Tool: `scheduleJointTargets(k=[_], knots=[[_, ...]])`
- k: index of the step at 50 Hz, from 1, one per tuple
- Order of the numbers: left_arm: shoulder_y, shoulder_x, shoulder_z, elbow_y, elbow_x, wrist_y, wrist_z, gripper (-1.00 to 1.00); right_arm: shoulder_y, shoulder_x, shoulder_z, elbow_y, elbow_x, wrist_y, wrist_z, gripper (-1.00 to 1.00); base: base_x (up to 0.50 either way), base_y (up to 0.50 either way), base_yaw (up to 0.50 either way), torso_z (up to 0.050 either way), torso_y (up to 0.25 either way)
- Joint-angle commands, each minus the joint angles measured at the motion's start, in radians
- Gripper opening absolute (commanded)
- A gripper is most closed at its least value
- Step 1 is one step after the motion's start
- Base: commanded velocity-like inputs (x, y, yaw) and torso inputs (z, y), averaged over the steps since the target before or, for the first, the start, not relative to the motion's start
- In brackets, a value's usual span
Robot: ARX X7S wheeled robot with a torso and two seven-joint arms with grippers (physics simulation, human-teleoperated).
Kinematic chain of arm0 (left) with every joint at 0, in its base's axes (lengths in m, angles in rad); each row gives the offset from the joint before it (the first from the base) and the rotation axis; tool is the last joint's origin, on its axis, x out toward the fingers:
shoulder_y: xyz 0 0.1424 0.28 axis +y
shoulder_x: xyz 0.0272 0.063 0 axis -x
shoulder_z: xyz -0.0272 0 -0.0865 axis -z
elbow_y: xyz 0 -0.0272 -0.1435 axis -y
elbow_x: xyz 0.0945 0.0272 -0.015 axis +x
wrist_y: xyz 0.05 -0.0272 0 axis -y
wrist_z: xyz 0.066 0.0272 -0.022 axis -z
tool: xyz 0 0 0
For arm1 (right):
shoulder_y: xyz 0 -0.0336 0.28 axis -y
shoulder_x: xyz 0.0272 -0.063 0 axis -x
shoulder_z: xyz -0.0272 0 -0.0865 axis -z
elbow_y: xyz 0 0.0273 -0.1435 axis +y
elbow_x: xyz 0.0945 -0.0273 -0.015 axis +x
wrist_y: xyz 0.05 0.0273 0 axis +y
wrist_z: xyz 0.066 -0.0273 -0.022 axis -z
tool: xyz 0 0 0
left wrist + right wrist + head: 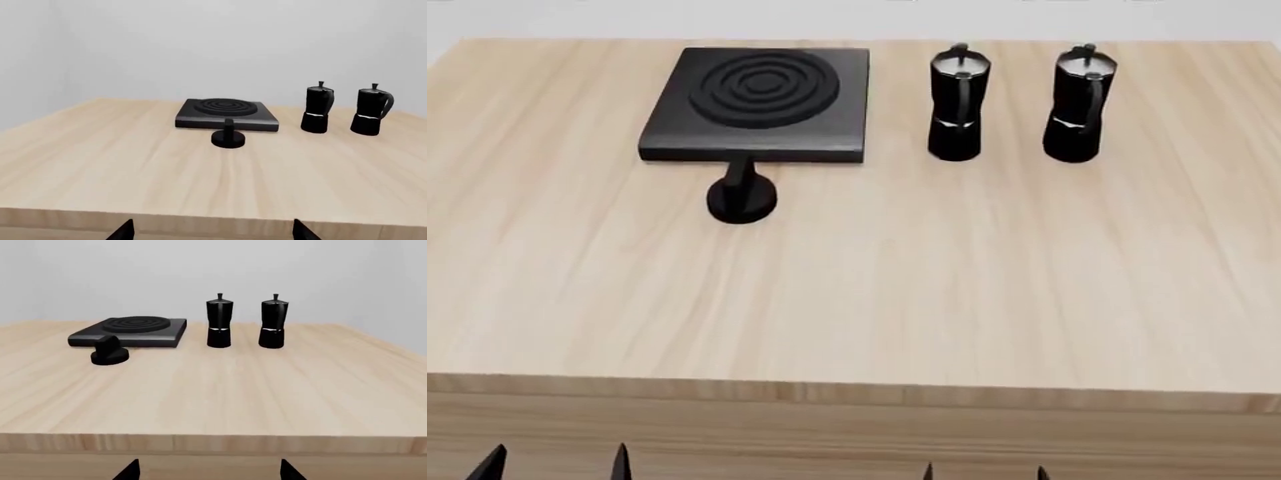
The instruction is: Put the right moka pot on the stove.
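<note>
The right moka pot (pixel 1078 104) stands upright at the back right of the wooden table, black and faceted with a grey lid; it also shows in the left wrist view (pixel 371 111) and the right wrist view (pixel 273 322). The other moka pot (pixel 958 102) stands just left of it. The stove (pixel 761 103) lies flat at the back, left of both pots. My left gripper (pixel 557 467) and right gripper (pixel 985 472) are both open and empty, low in front of the table's near edge, far from the pots.
A black oval knob (pixel 743 195) stands on the table (pixel 868 290) just in front of the stove. The table's front edge (pixel 854 390) runs right above both grippers.
</note>
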Motion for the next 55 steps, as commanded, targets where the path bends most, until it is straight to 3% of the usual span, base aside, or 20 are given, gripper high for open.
scheduleJointTargets(k=[1,55], knots=[[-0.003,-0.007,0.008,-0.007,-0.014,0.006,-0.006,1.00,0.007,0.004,-0.004,0.016,0.016,-0.002,0.008,1.00,0.20,0.00,0.00,0.000,0.000],[-0.009,-0.037,0.040,-0.010,-0.048,0.015,-0.043,1.00,0.020,0.033,-0.042,0.028,0.041,-0.002,0.041,1.00,0.17,0.02,0.00,0.000,0.000]])
